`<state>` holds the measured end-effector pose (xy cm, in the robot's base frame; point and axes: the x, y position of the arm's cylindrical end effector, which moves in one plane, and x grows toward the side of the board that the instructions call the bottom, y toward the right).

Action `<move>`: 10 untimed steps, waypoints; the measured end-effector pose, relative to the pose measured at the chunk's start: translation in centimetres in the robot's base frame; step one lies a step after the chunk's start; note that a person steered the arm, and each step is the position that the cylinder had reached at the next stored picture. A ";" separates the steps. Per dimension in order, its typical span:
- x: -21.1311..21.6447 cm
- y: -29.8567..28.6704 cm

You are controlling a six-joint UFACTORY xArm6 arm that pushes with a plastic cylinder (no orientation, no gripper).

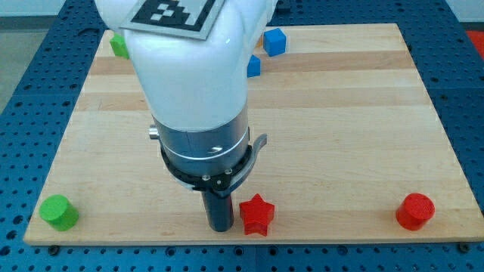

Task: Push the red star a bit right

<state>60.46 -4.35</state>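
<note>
The red star lies near the view's bottom edge of the wooden board, slightly right of centre. My tip is at the end of the dark rod, just to the left of the red star, touching it or nearly so. The white and grey arm body rises above the rod and hides the middle left of the board.
A red cylinder stands at the bottom right. A green cylinder stands at the bottom left. A green block sits at the top left. Two blue blocks sit at the top: one cube, one partly hidden.
</note>
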 end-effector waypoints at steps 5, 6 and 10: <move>-0.9 2.9; -0.8 3.1; -0.6 4.0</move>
<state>59.85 -0.30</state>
